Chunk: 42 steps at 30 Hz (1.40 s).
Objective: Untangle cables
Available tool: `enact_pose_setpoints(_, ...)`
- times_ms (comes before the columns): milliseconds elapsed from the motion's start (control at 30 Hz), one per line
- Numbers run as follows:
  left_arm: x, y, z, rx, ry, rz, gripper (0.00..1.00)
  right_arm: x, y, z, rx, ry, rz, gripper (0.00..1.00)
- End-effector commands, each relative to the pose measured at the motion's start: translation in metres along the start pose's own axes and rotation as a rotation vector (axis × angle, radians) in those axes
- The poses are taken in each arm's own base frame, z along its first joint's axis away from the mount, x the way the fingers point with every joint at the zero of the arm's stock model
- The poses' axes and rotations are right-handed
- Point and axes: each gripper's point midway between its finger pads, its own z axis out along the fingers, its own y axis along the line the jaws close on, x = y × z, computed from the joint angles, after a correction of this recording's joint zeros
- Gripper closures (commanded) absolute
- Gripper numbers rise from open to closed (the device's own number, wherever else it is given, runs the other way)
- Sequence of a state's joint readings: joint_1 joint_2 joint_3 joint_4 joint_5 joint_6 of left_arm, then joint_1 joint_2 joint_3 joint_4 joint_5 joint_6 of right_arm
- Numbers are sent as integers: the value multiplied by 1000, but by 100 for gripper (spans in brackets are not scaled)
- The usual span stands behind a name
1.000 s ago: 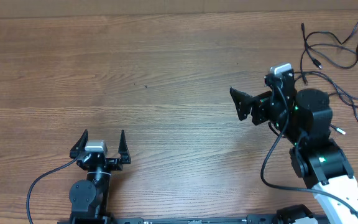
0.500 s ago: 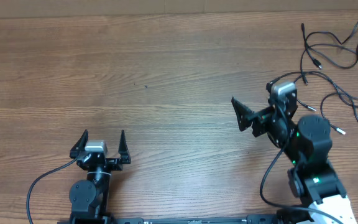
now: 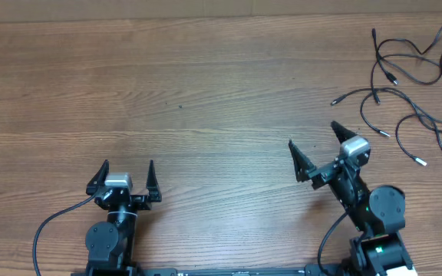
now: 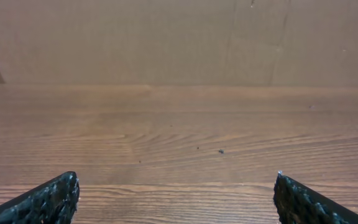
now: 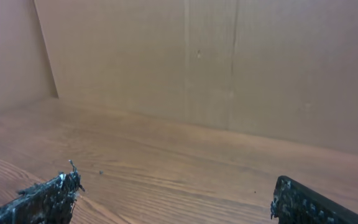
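Note:
The cables (image 3: 409,73) lie spread loose at the far right of the table in the overhead view, thin black cords with small plug ends, some silver-tipped. My right gripper (image 3: 313,146) is open and empty, down and to the left of the cables, apart from them. Its wrist view (image 5: 176,193) shows only bare wood between the fingers. My left gripper (image 3: 125,172) is open and empty near the front left of the table, far from the cables. Its wrist view (image 4: 176,196) shows bare wood too.
The wooden table (image 3: 167,84) runs across the whole overhead view. A brown wall (image 5: 229,62) stands behind the table's far edge. Thick black arm wires hang near the front edge beside each arm base.
My right arm has pulled back toward the front edge, off the cables; cable ends it covered now show. Its gripper stays open. The left arm has not moved.

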<state>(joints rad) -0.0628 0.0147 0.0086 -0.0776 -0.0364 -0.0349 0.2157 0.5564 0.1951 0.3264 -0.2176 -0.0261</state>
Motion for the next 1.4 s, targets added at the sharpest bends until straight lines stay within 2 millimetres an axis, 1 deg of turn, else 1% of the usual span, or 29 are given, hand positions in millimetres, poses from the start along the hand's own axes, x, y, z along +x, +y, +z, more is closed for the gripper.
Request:
enact_pose_setpoints(0,-1,1,0,-1,-8,-18,0,9,-3,-5,21,-14,0,0)
enact_pose_setpoints(300,-1,1,0,-1,-8,-18,0,23,-2,-19,26,-85,-16,0)
enact_pose_setpoints(467,-1,1,0,-1,-8,-18,0,12,-1,-25,34,-130,-29,0)
enact_pose_setpoints(533,-1,1,0,-1,-8,-18,1,10,-2,-27,37,-136,-30,0)
enact_pose_setpoints(733,-1,1,0,-1,-8,-18,1,19,-2,-29,42,-101,-22,0)
enact_pose_setpoints(933,-1,1,0,-1,-8,-18,0,20,-3,-29,49,-98,-21,0)
enact_pose_setpoints(1167,-1,1,0,-1,-8,-18,0,26,-5,-29,60,-72,-15,0)
enact_pose_setpoints(1367,-1,1,0,-1,-8,-18,0,24,-6,-38,74,-83,-16,0)
